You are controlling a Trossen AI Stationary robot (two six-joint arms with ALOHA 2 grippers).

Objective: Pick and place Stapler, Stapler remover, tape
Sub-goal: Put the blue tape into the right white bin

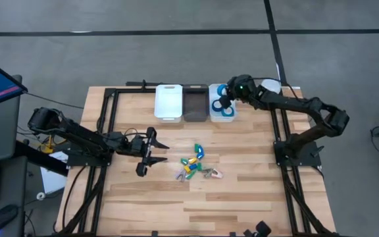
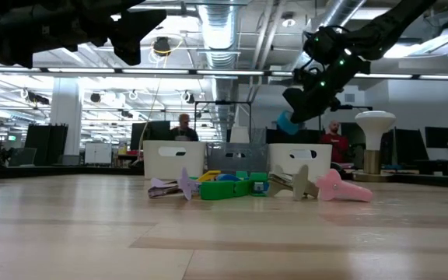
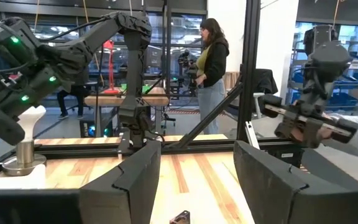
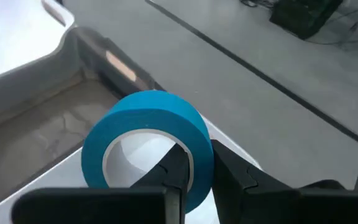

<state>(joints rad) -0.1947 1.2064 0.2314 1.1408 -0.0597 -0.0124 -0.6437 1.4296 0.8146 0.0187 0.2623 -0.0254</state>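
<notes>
My right gripper (image 1: 226, 99) is shut on a bright blue tape roll (image 4: 145, 143) with a pale core, held above the rightmost white bin (image 1: 213, 113) at the table's far side. More blue rolls (image 1: 227, 110) lie in that bin. In the low view the held roll (image 2: 286, 123) hangs clear above the bin (image 2: 298, 162). My left gripper (image 1: 147, 153) is open and empty, level over the table left of centre. A small pile of green, yellow, blue and pink pieces (image 1: 195, 164) lies on the table's middle, right of it. My right gripper pinches the tape roll's wall (image 4: 197, 149), one finger (image 4: 174, 171) inside the ring and one (image 4: 232, 177) outside it. The roll is lifted clear above the bin, its hole facing sideways.
A white bin (image 1: 168, 102) and a grey bin (image 1: 195, 102) stand left of the tape bin along the far edge. A pale lamp-like object (image 2: 374, 140) stands at the far right corner. Black frame rails (image 1: 107, 112) run along both sides. People show in the room behind.
</notes>
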